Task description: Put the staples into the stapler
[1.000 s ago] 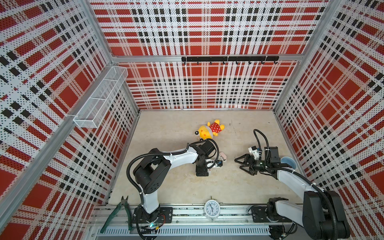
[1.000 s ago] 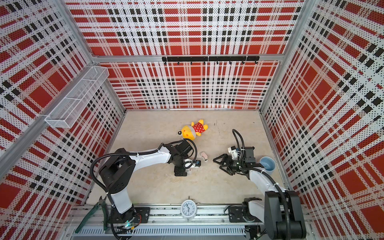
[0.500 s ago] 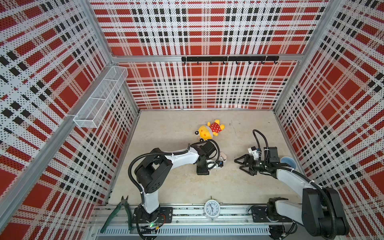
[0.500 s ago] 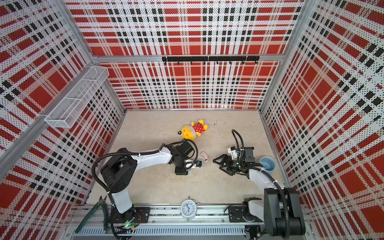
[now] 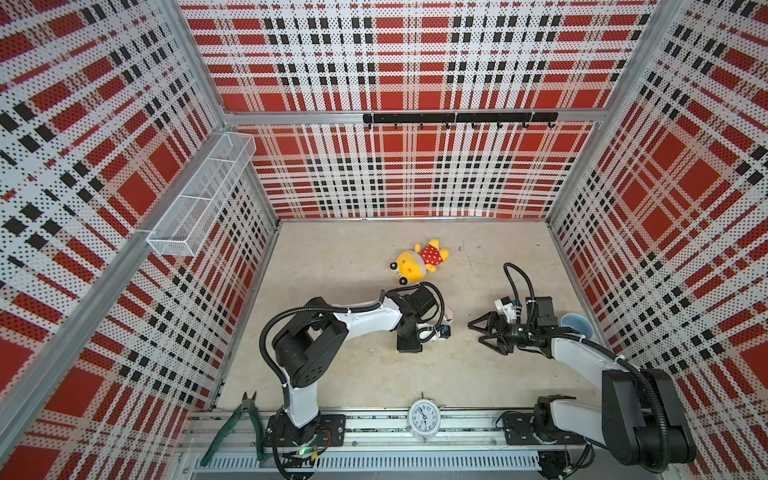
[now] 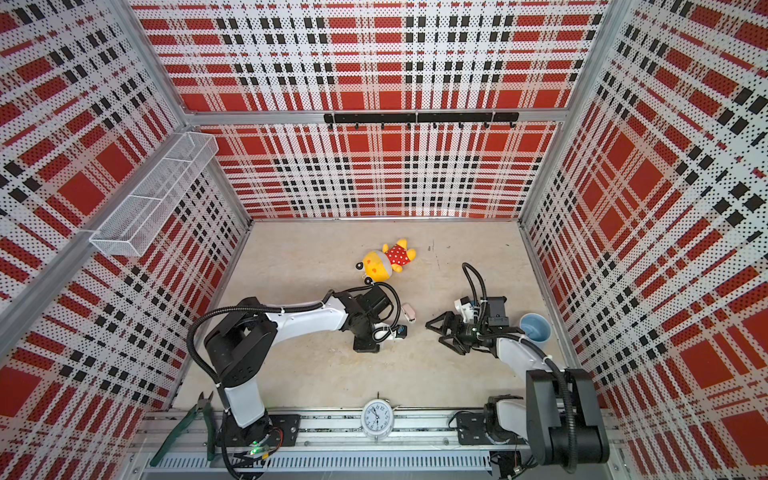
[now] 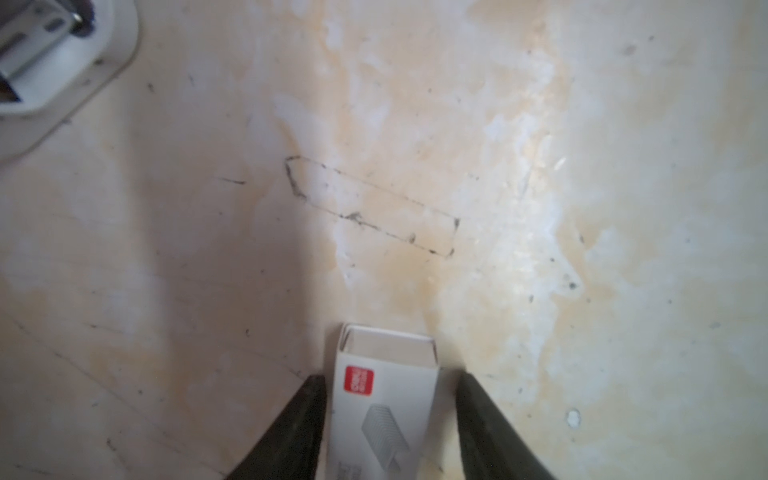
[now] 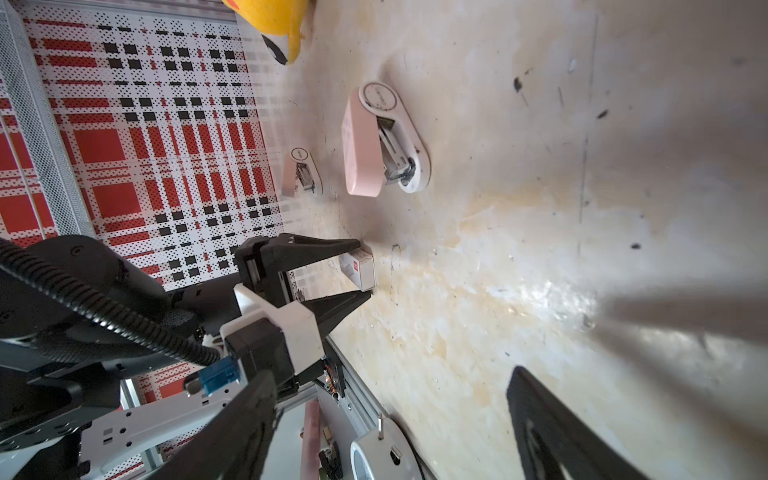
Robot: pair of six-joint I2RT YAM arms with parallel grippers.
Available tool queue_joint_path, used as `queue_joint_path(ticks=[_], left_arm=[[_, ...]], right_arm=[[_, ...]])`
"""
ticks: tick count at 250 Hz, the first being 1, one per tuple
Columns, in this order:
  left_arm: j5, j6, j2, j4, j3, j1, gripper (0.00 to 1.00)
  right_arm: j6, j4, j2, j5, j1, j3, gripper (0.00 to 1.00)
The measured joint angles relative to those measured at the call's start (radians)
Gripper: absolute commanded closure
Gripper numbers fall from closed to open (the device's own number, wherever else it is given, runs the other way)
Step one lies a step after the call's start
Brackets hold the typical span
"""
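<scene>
Stapler [image 8: 365,153] untouched | left gripper [image 7: 389,375] narrowed around box [image 7: 386,415], seemingly unclamped | right gripper [image 8: 390,370] wide

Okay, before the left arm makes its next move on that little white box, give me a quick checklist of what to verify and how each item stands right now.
1. The white box lies between the left gripper fingers: ok.
2. Both fingers touch the box: not ok; a gap shows beside each finger in the left wrist view.
3. The staples are in sight: not ok; the box's end is closed by a flap.
4. The stapler is ready to load: cannot tell; its pink top stands off the white base, but the channel is unclear.
5. The right gripper is open, empty and apart from the stapler: ok.
</scene>
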Motion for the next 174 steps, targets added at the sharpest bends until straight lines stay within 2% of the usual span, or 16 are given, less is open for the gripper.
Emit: queue_joint_path(ticks=[49, 66, 79, 90, 115, 138, 158, 174], left_arm=[[0.005, -0.019, 0.024, 0.005, 0.030, -0.021, 0.48], [0.005, -0.029, 0.032, 0.006, 0.042, -0.029, 0.53], [0.006, -0.033, 0.039, 0.009, 0.048, -0.035, 0.54], [0.008, -0.037, 0.042, 0.010, 0.052, -0.040, 0.51], [0.008, -0.045, 0.045, 0.013, 0.059, -0.046, 0.35], [0.005, -0.048, 0.044, 0.010, 0.060, -0.044, 0.25], [0.007, -0.044, 0.039, -0.005, 0.061, -0.027, 0.23], [0.010, -0.039, 0.030, -0.026, 0.065, -0.001, 0.26]], right_arm=[[0.000, 0.001, 0.004, 0.000, 0.000, -0.001, 0.12], [-0.003, 0.001, 0.005, 0.000, 0.000, -0.001, 0.11], [-0.003, 0.001, 0.006, 0.000, 0.000, -0.001, 0.11], [-0.003, 0.001, 0.008, 0.000, 0.000, -0.001, 0.11], [-0.009, 0.000, 0.010, 0.001, 0.000, -0.001, 0.11], [-0.016, 0.000, 0.010, 0.002, 0.000, -0.001, 0.11], [-0.019, 0.000, 0.010, 0.002, 0.000, -0.001, 0.11], [-0.021, -0.001, 0.012, 0.002, 0.000, -0.001, 0.11]])
